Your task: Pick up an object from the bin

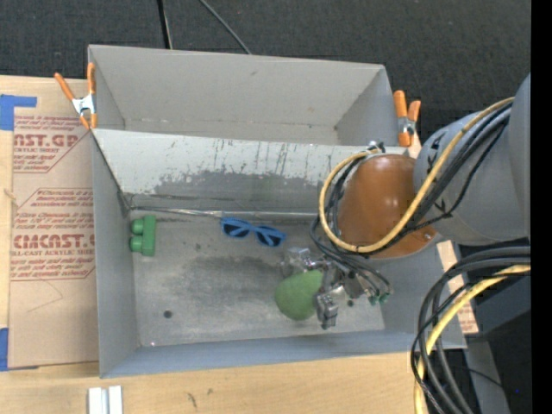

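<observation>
My gripper [317, 291] is low over the bin floor at the front right, under the orange wrist cover. A round green ball-like thing [295, 298] lies right beside its fingers, touching or nearly touching them on their left. Whether the ball sits between the fingers I cannot tell. A pair of blue toy sunglasses [252, 230] lies a little behind, near the middle of the bin's back wall.
A green block made of two joined pieces [143, 235] lies at the far left against the bin's left wall. The arm and its yellow-black cables cover the bin's right side.
</observation>
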Controlling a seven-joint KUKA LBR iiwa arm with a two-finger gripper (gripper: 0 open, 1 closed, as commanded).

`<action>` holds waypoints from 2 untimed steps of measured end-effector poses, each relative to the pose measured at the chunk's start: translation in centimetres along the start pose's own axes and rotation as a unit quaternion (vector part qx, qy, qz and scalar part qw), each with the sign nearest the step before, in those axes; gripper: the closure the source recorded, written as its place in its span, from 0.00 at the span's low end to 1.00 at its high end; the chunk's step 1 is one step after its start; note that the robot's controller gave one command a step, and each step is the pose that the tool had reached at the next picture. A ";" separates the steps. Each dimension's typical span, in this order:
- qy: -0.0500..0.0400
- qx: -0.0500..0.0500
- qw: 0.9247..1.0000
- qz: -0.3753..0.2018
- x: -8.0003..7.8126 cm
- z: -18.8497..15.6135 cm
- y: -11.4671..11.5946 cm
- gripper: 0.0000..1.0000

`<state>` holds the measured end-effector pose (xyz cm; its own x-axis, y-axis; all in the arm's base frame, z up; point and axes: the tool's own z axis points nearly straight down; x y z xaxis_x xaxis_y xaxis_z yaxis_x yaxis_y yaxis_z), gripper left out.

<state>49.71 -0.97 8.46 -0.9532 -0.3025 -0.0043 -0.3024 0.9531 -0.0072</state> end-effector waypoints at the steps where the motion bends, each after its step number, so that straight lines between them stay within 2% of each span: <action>1: 0.005 -0.002 1.000 -0.026 -5.4 -0.1 -1.3 1.00; 2: 0.006 -0.003 1.000 -0.026 -5.5 -0.1 -1.3 1.00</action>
<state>55.36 -0.56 8.63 -0.9359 -0.3523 0.0075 -0.3523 0.9359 -0.0019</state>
